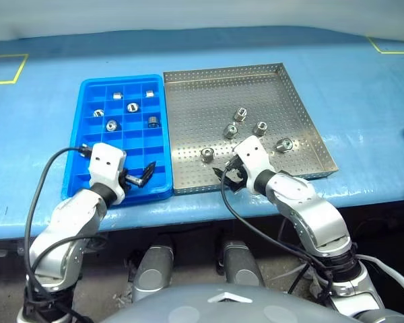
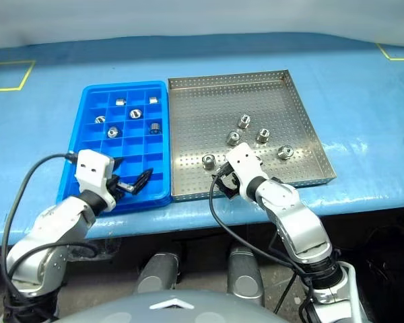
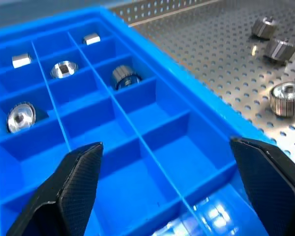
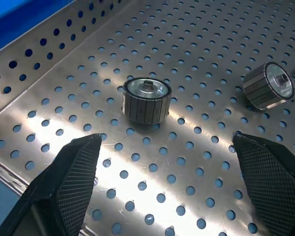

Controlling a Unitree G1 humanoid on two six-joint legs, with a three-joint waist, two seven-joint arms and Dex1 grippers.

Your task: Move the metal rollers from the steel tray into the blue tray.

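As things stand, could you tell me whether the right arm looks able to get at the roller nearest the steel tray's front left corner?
Probably yes: the right gripper is open and empty, the roller stands alone just ahead on the steel tray, nothing between.

Blue-covered table (image 1: 363,101), yellow tape marks at its corners, with blue tray (image 1: 87,176) and steel tray (image 1: 256,70) side by side.
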